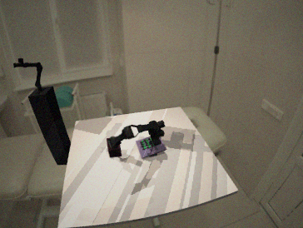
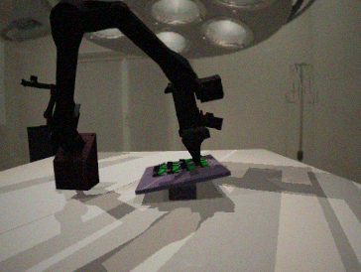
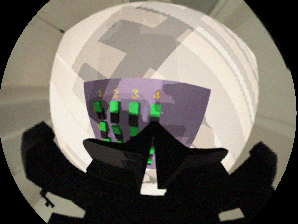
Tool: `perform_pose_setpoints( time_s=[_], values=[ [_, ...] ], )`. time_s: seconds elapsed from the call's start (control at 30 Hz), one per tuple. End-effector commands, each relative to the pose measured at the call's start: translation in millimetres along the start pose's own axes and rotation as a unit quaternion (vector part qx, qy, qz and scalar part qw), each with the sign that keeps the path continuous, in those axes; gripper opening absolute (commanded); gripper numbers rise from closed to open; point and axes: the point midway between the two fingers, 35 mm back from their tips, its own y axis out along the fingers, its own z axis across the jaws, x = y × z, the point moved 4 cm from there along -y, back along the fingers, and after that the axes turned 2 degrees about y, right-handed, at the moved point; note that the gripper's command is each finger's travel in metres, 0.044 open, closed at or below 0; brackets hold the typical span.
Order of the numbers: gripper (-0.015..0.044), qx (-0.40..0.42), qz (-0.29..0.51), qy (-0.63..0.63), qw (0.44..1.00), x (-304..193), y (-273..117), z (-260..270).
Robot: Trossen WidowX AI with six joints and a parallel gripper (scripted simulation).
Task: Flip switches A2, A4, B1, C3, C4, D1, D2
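Note:
The purple panel (image 1: 146, 154) (image 2: 216, 172) (image 3: 192, 105) is tilted on a small block. Its switches have green and black parts. In the wrist view, the printed numbers 1 to 4 stand above the far row: A1 (image 3: 98, 107), A2 (image 3: 115, 107), A3 (image 3: 134, 108) and A4 (image 3: 155, 110) show green at their far ends. B1 (image 3: 103, 126) shows green at its far end. My gripper (image 2: 198, 162) (image 3: 153, 124) is shut and empty, its tips down at the near, black end of A4; whether they touch it I cannot tell. The fingers hide B4 and most of rows C and D.
The arm's dark red base block (image 1: 114, 148) (image 2: 76, 172) stands on the table (image 1: 183, 183) (image 2: 149, 238) to the left of the panel. A tall black pedestal (image 1: 50, 125) with a thin arm stands beyond the table's left edge. Shadows cross the panel and tabletop.

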Motion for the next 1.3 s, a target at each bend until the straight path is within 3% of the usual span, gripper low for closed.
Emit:
perform_pose_setpoints(
  time_s=[0.0, 0.97, 1.17, 1.27],
  values=[
    [0.0000, -0.001, 0.000, -0.002, 1.000, 0.0, 0.7, 0.0],
    [0.0000, -0.001, 0.000, -0.002, 1.000, -0.1, 4.6, 0.0],
    [0.0000, 0.000, 0.012, -0.002, 1.000, 3.8, -57.5, 0.8],
    [0.0000, 0.000, 0.013, -0.002, 1.000, 3.7, -60.2, 0.7]
  ],
)
